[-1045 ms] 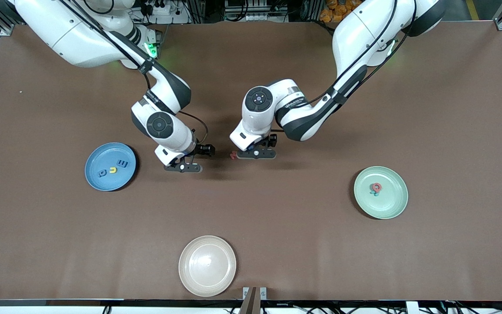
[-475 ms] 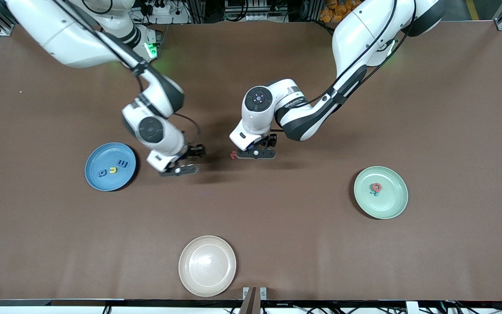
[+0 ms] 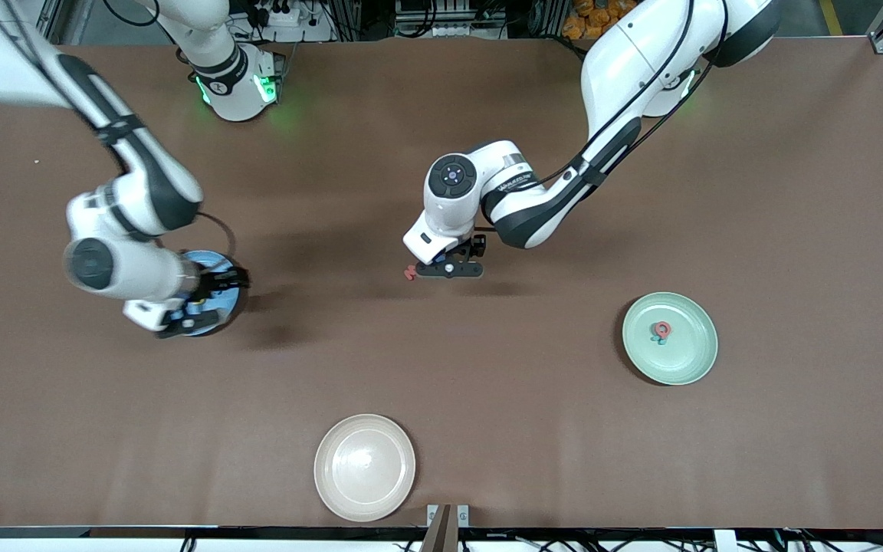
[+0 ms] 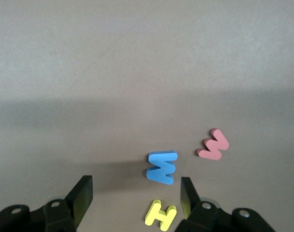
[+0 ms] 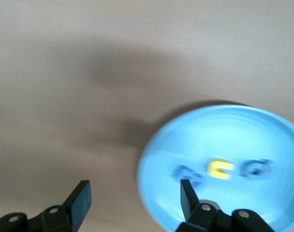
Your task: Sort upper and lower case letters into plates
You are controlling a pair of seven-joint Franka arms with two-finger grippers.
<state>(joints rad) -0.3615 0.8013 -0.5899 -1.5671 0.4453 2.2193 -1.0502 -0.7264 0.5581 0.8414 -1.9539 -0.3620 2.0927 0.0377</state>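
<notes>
The table point(image 3: 487, 399) is plain brown, with a blue plate point(image 5: 219, 145) at middle left of the front view, a pale green plate point(image 3: 687, 356) at right and a cream-white plate point(image 3: 365, 468) at bottom centre. The left wrist view shows a blue letter point(image 4: 162, 167), a red letter point(image 4: 213, 144) and a yellow letter point(image 4: 161, 215) (all unpatterned). The arms are white with black joints, and the blue plate holds a yellow piece point(image 5: 220, 169) between two darker blue ones.
</notes>
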